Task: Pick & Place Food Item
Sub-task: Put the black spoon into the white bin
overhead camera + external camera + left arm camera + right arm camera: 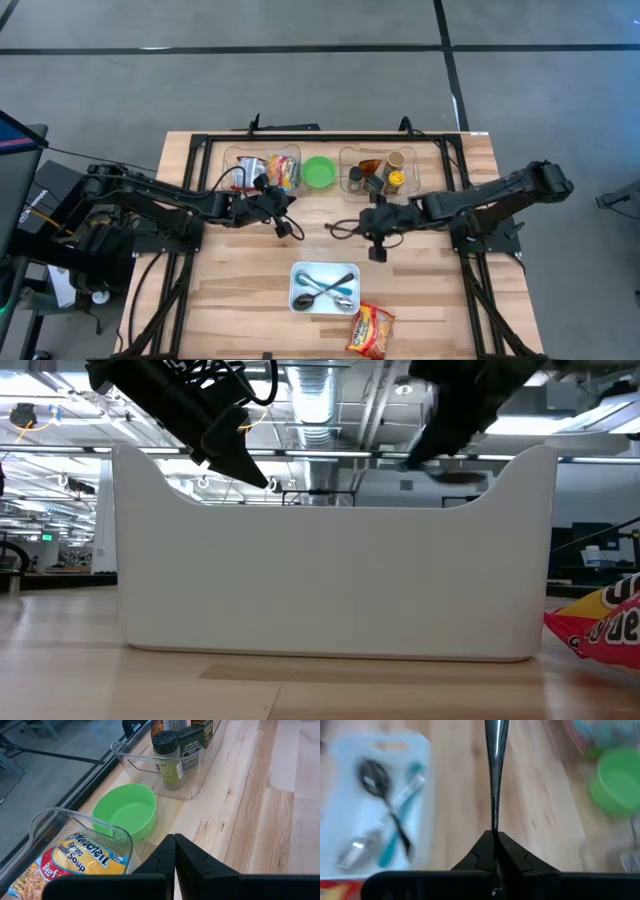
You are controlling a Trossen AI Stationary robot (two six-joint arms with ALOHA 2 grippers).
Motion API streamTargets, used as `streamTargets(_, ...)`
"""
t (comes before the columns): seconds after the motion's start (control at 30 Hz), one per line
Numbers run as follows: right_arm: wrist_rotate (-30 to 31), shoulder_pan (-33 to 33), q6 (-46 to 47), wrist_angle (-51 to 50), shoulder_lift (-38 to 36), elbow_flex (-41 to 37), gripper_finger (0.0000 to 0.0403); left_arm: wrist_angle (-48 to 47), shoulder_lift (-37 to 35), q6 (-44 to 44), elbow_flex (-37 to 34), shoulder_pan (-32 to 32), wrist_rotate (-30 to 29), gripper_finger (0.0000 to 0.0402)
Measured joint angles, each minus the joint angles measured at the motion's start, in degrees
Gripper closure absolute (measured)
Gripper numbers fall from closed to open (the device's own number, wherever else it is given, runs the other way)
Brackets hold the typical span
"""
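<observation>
— What was the surface like?

— A pale wooden table [230, 290] over a grey floor. At its near edge lay a red-and-yellow noodle packet [370, 332], just right of the white tray [325, 267] holding spoons [325, 288].

— And the pincers?

— Both hung mid-table, farther back. The right gripper [378, 250] was clamped on a thin metal utensil handle [495, 780]. The left gripper [284, 226] had its fingers pressed together with nothing between them.

— Which arm sat closer to that packet?

— The right one, I judged. The packet lay nearer than it, almost straight toward the near edge, its long axis slanting. But that pincer was occupied.

— Beyond them?

— A second noodle pack [283, 170] in a clear bin at the far side, a green bowl [319, 171] to its right, then spice jars [378, 175].
</observation>
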Motion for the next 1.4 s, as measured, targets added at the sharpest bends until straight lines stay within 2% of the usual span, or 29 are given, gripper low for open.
streamTargets(0.2,-0.1,5.5,-4.8,10.8,-2.1,0.0,0.0399,0.1,0.0,0.0,0.0,0.0,0.0,0.0399)
streamTargets(0.43,-0.2,10.4,-9.8,22.4,-0.6,0.2,0.0399,1.2,0.0,0.0,0.0,0.0,0.0,0.0399)
streamTargets(0.8,-0.2,11.6,-10.3,32.2,10.6,0.3,0.0398,2.2,0.0,0.0,0.0,0.0,0.0,0.0399)
streamTargets(1.23,-3.6,12.5,-10.1,30.1,22.7,7.2,0.0397,2.7,0.0,0.0,0.0,0.0,0.0,0.0399)
streamTargets(1.4,-3.6,12.4,-8.1,23.6,25.5,9.3,0.0397,3.1,0.0,0.0,0.0,0.0,0.0,0.0399)
